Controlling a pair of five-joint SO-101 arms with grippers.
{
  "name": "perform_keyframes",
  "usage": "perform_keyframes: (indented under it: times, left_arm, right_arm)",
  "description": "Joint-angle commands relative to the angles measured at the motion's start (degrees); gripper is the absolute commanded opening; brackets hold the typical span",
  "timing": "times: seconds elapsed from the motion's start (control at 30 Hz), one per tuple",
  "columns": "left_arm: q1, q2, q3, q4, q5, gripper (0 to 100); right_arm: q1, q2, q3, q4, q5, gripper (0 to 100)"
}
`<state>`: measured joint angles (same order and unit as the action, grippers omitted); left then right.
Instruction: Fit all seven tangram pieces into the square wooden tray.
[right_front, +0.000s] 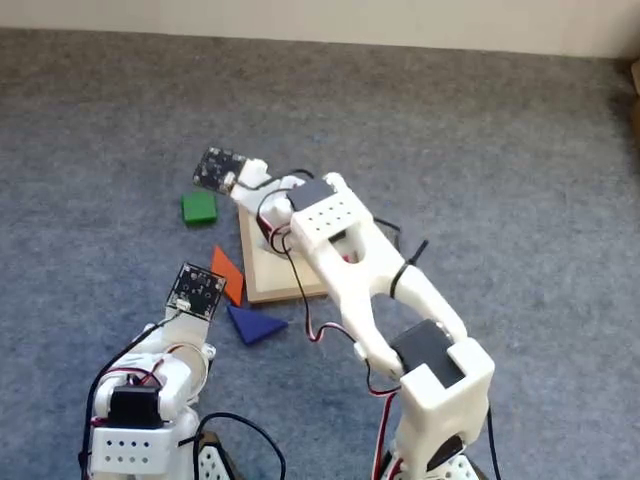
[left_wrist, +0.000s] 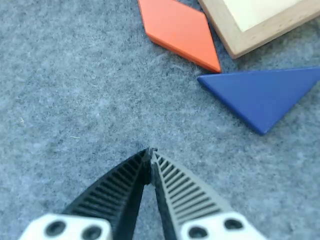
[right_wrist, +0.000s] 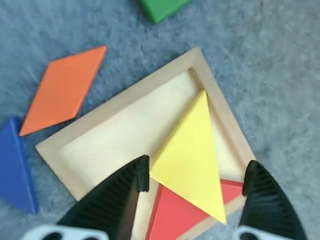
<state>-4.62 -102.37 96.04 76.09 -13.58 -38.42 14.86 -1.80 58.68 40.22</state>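
Centrally, the square wooden tray (right_wrist: 120, 97) lies on the grey carpet with the right arm stretched over it. The right gripper (right_wrist: 197, 165) hangs above the tray's floor, fingers spread wide on either side of the yellow triangle (right_wrist: 192, 155). One finger touches a corner of the triangle and the other stands clear. The triangle's long edge runs roughly along one side rim. Its sharp tip points at the tray corner nearest the green piece (right_wrist: 162, 7), and its other end overlaps a red piece (right_wrist: 175, 212) in the tray. Outside the tray, the blue triangle (left_wrist: 265, 95) lies near a corner. The orange parallelogram (left_wrist: 177, 30) lies just beside the rim, lengthwise roughly along it. The left gripper (left_wrist: 151, 152) is over bare carpet near these two, fingers pressed together on nothing.
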Motion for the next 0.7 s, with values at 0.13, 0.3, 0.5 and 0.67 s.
perform_keyframes:
  times: [0.13,0.3,0.5,0.67]
  left_arm:
    - [-0.57,-1.54,1.10,0.35,-0.62,1]
    - [-0.57,-1.54,1.10,0.35,-0.62,1]
    - [-0.57,-1.54,1.10,0.35,-0.62,1]
    - [-0.57,-1.54,1.10,0.35,-0.62,1]
  right_arm:
    - [0.84,-1.54,-11.91,7.52,-10.64,26.9]
    - [3.65,-1.54,-13.67,13.85,-24.00,8.9]
    - [9.45,-1.19,-13.23,16.22,-38.24,0.9]
    - [13.23,-0.48,-13.14,15.69,-44.75,0.8]
